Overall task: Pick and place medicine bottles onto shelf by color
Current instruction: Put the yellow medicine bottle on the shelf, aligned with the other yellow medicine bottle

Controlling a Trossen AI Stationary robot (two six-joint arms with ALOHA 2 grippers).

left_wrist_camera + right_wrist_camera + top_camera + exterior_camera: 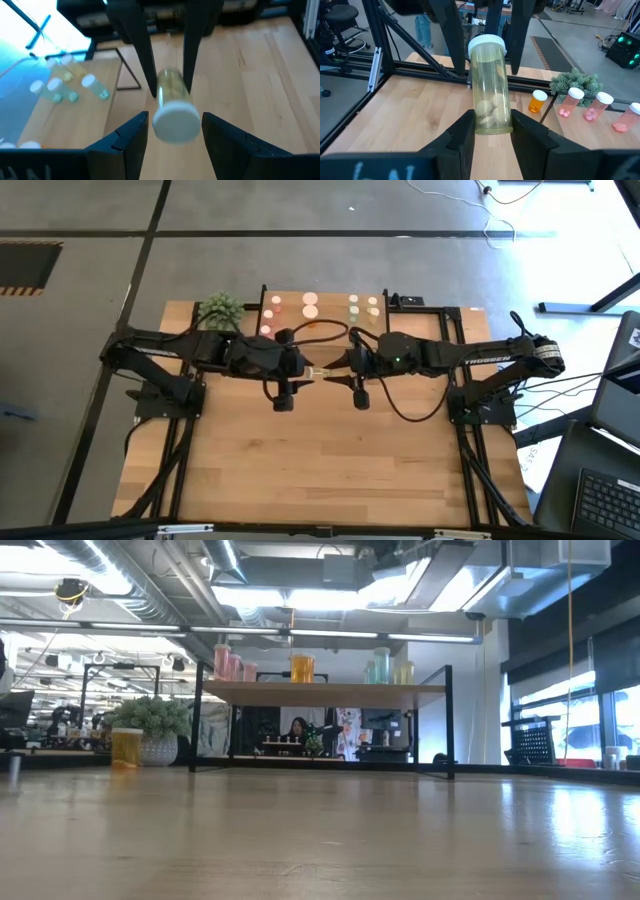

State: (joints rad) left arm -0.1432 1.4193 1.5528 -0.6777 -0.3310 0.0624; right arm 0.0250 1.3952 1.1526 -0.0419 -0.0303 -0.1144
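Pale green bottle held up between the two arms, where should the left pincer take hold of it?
Probably at the cap end, coming in along its length. The pale green bottle lies level in the air with its base clamped by the right pincer, so only the capped half is free, and it points toward the left pincer.

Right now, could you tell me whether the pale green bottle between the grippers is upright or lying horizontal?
Horizontal: the pale green bottle spans between the right gripper and left gripper, above the table.
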